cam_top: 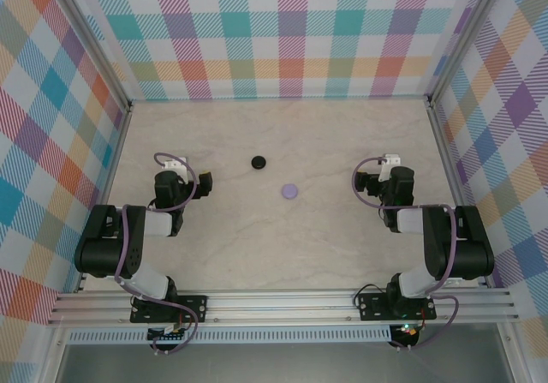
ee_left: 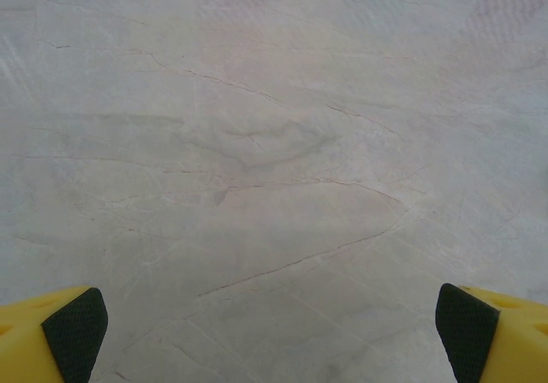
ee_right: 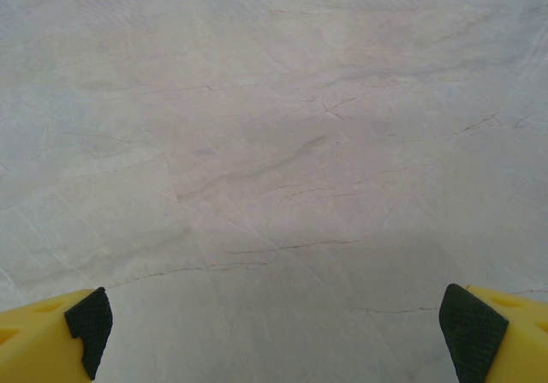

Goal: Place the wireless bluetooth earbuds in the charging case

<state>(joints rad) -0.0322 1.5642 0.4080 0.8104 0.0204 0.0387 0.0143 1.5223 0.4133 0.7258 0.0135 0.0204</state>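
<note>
**Top view, opening stage.** The left gripper (cam_top: 174,162) and the right gripper (cam_top: 390,162) are standing with jaws spread fully wide, holding nothing. Each wrist view is showing yellow fingers tipped with black, cross-hatched pads (ee_left: 75,332) over bare table.

The black case (cam_top: 259,162), a small round puck, is lying at 3 o'clock from the left gripper and 9 o'clock from the right. The lilac case (cam_top: 289,191), equally round and flat, is lying at roughly 5 o'clock from the black one, near it but apart.

The earbuds are too small to make out, so whether they are lying loose or sitting inside a case cannot be told.

The table (cam_top: 257,254) is looking smooth, pale and veined like marble, and is probably slippery.

Suggested technique: one arm should be steadying a case while the other is pinching a bud by its stem, descending slowly and centred.
</note>
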